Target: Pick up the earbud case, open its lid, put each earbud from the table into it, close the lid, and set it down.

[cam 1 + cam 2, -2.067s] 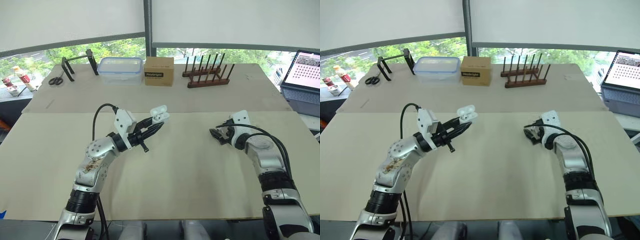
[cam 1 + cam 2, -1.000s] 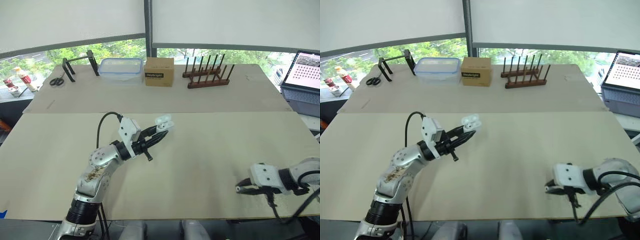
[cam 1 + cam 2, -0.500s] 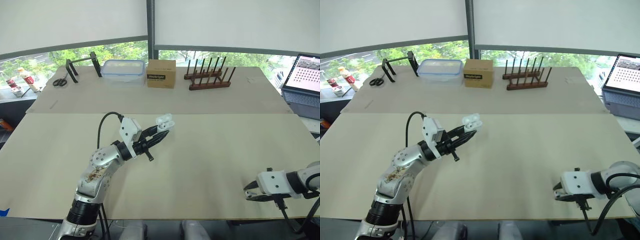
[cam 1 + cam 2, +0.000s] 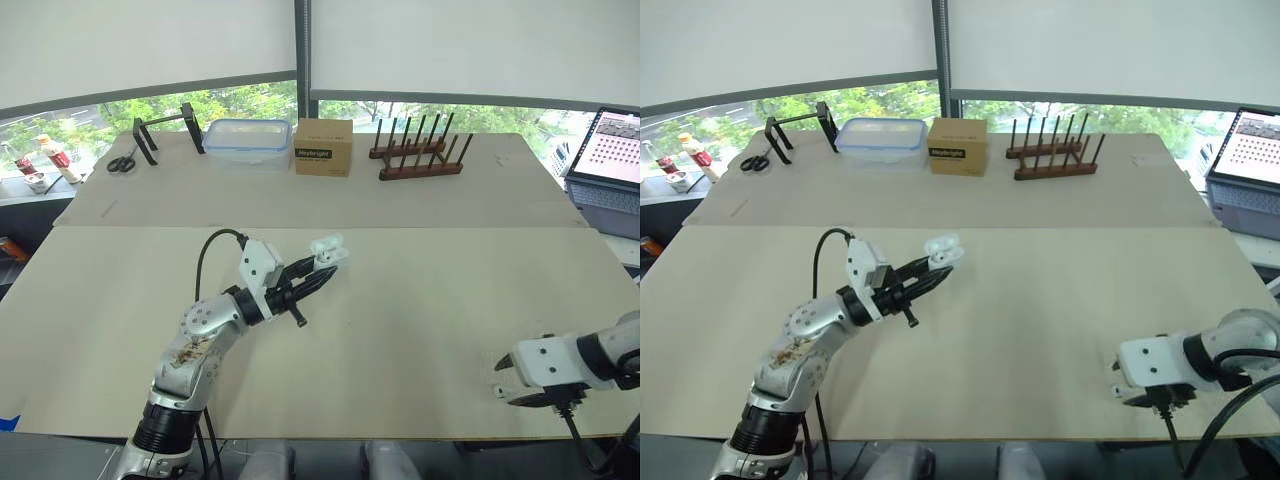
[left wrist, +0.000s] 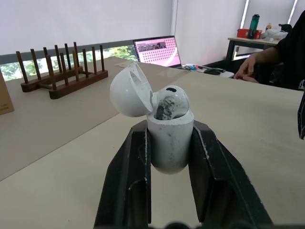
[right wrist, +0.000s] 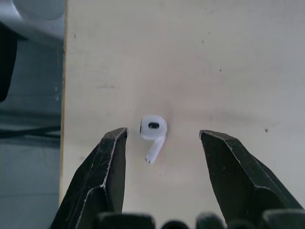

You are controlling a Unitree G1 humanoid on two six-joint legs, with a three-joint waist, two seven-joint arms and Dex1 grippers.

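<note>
My left gripper [image 4: 318,274] is shut on the white earbud case [image 4: 327,250], held above the table left of centre. In the left wrist view the case [image 5: 169,138] sits upright between the two fingers [image 5: 128,181], its lid [image 5: 129,90] swung open and one earbud [image 5: 169,101] seated inside. My right gripper [image 6: 162,143] is open near the table's front right edge, pointing down. A white earbud [image 6: 153,131] lies on the table between its two fingers [image 6: 107,167], touching neither.
Along the far side stand a black stand [image 4: 160,125], scissors [image 4: 120,163], a clear lidded box [image 4: 246,140], a cardboard box [image 4: 323,147] and a wooden peg rack [image 4: 415,155]. A laptop [image 4: 612,150] sits at the far right. A person's arm [image 5: 267,55] is beyond the table.
My right arm swung from the table's middle right to its front right edge and now hangs open over the loose earbud. The left gripper kept the open case, shifting only slightly.
</note>
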